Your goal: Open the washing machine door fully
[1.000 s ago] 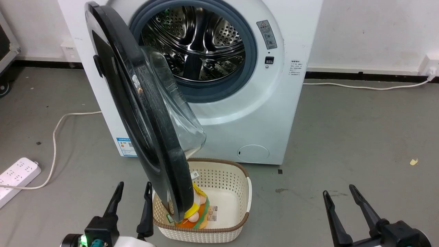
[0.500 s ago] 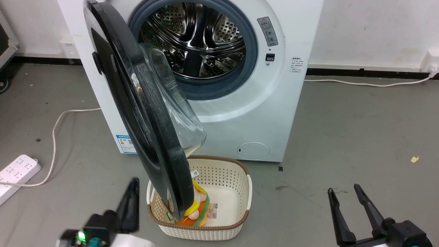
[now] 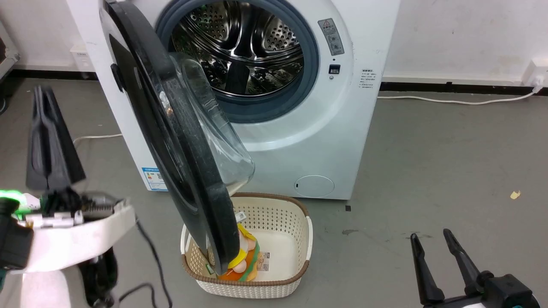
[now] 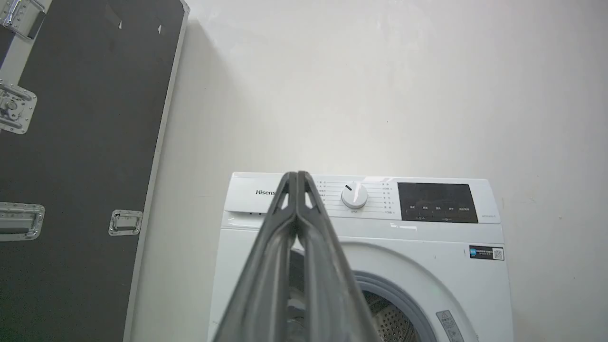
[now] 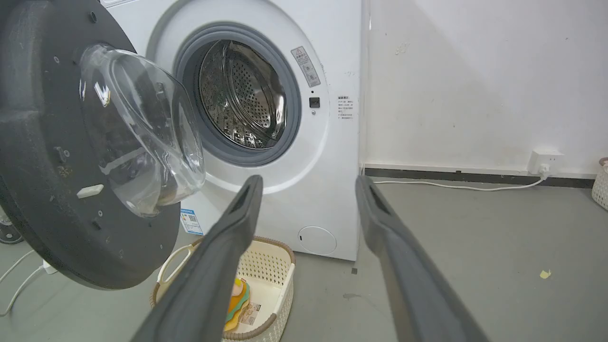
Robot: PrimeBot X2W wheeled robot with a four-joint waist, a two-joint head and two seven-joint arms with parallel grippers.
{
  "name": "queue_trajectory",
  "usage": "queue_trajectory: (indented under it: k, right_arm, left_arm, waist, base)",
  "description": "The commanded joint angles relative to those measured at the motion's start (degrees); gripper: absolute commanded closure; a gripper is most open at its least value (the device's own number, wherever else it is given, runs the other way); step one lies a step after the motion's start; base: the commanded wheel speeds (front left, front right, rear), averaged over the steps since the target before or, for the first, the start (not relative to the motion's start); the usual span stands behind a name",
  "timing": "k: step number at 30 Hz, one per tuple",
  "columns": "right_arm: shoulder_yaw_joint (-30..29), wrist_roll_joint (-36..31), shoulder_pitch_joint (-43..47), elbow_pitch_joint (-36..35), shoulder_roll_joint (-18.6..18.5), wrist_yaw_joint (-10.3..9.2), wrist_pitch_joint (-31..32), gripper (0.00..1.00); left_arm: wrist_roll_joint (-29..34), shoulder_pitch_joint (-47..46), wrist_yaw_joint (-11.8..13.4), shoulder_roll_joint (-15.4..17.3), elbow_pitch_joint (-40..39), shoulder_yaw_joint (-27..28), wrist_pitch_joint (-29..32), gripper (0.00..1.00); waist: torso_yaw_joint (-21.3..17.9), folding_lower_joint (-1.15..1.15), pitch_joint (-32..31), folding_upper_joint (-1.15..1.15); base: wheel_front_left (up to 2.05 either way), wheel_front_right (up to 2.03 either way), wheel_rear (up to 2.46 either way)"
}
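The left gripper (image 3: pixel 43 92) is seen with its two fingers pressed together at the tips, nothing held between them; in the left wrist view the left gripper (image 4: pixel 297 176) is aimed at the top panel of the washing machine (image 4: pixel 427 237). The right gripper (image 3: pixel 430 236) is held low over the floor with its jaws spread wide and empty.

Outward from the left gripper, toward the robot's right, the outer black face of the washing machine door (image 3: pixel 171 141) is met; the two are apart, not touching. The door is seen almost edge-on in the head view, its rim running from upper left down over the basket (image 3: pixel 299 273), so it is judged to be about half open, hinged on the machine's left side. The bulging glass side of the door (image 5: pixel 47 190) is turned toward the right gripper (image 5: pixel 308 183), which is well apart from it.

The left gripper is judged the nearer, but it is placed on the side toward which the door must swing. A push on the inner face would be needed, or a hook behind the rim.
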Motion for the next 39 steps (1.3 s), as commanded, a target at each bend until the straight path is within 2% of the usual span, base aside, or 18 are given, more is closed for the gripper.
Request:
queue_trajectory:
  k: [1, 4, 6, 7, 8, 9, 11, 13, 15, 16, 21, 24, 31, 39]
  right_arm:
    - [0.23, 0.13, -0.67, 0.15, 0.27, 0.05, -0.26, 0.0]
    - [0.39, 0.26, -0.65, 0.38, 0.27, 0.05, -0.26, 0.0]
    - [0.65, 0.44, -0.69, 0.64, 0.27, 0.05, -0.26, 0.0]
    - [0.65, 0.44, -0.69, 0.64, 0.27, 0.05, -0.26, 0.0]
    - [0.8, 0.53, -0.75, 0.73, 0.27, 0.05, -0.26, 0.0]
    - [0.8, 0.53, -0.75, 0.73, 0.27, 0.05, -0.26, 0.0]
    - [0.96, 0.54, -0.92, 0.86, 0.27, 0.05, -0.26, 0.0]
    - [1.02, 0.54, -0.99, 0.92, 0.27, 0.05, -0.26, 0.0]
    - [0.94, 0.54, -1.1, 1.04, 0.27, 0.05, -0.26, 0.0]
    - [0.67, 0.67, -1.21, 1.13, 0.27, 0.05, -0.26, 0.0]
    - [0.48, 1.69, -1.28, 1.47, 0.27, 0.05, -0.26, 0.0]
    - [0.91, 1.95, -1.46, 1.49, 0.27, 0.05, -0.26, 0.0]
    - [1.85, 2.44, -1.42, 2.37, 0.27, 0.05, -0.26, 0.0]
    - [3.58, 2.16, -1.34, 2.74, 0.27, 0.05, -0.26, 0.0]
  left_arm:
    - [0.61, -1.61, -0.64, 0.21, -1.17, -0.91, -0.24, 1.0]
    - [0.75, -2.48, -1.25, 0.16, -1.34, -3.39, -0.24, 1.0]
    - [1.0, -2.52, -2.21, 0.07, 0.15, -8.81, 0.72, 1.0]
    - [1.0, -2.52, -2.21, 0.07, 0.15, -8.81, 0.72, 1.0]
    - [0.62, -2.19, -2.59, -0.01, 1.54, -12.52, 1.92, 1.0]
    - [0.62, -2.19, -2.59, -0.01, 1.54, -12.52, 1.92, 1.0]
    - [0.01, -0.88, -2.93, -0.09, 5.17, -17.85, 4.21, 1.0]
    - [-0.27, -0.33, -3.03, -0.11, 6.67, -19.47, 5.0, 1.0]
    - [-1.5, 0.88, -3.17, -0.14, 9.8, -22.32, 6.38, 1.0]
    - [-4.05, 2.31, -3.28, -0.17, 12.7, -25.17, 7.26, 1.0]
    - [-7.58, 4.23, -2.12, -0.18, 18.32, -29.35, 8.3, 1.0]
    - [-7.96, 4.49, -0.14, -0.19, 25.14, -30.14, 8.96, 1.0]
    - [-8.34, 2.91, 2.7, 0.1, 33.24, -27.93, 6.13, 1.0]
    - [-9.3, 0.13, 3.65, 0.26, 39.13, -26.02, 2.57, 1.0]
  waist:
    - [-0.22, 0.0, 0.01, 0.0]
    - [-0.45, 0.0, 0.04, 0.0]
    - [-0.83, 0.0, 0.15, 0.0]
    - [-0.83, 0.0, 0.15, 0.0]
    - [-1.04, 0.0, 0.3, 0.0]
    - [-1.04, 0.0, 0.3, 0.0]
    - [-1.31, 0.0, 0.58, 0.0]
    - [-1.43, 0.0, 0.65, 0.0]
    - [-1.57, 0.0, 0.83, 0.0]
    - [-1.65, 0.0, 0.97, 0.0]
    - [-1.68, 0.0, 1.29, 0.0]
    - [-1.65, 0.0, 1.53, 0.0]
    - [-1.06, 0.0, 1.88, 0.0]
    - [2.66, 0.0, 1.92, 0.0]
  base:
    - [0.0, 0.0, 0.0]
    - [0.0, 0.0, 0.0]
    - [0.0, 0.0, 0.0]
    - [0.0, 0.0, 0.0]
    - [0.0, 0.0, 0.0]
    - [0.0, 0.0, 0.0]
    - [0.0, 0.0, 0.0]
    - [0.0, 0.0, 0.0]
    - [0.0, 0.0, 0.0]
    - [0.0, 0.0, 0.0]
    - [0.0, 0.0, 0.0]
    - [0.0, 0.0, 0.0]
    - [0.0, 0.0, 0.0]
    - [0.0, 0.0, 0.0]
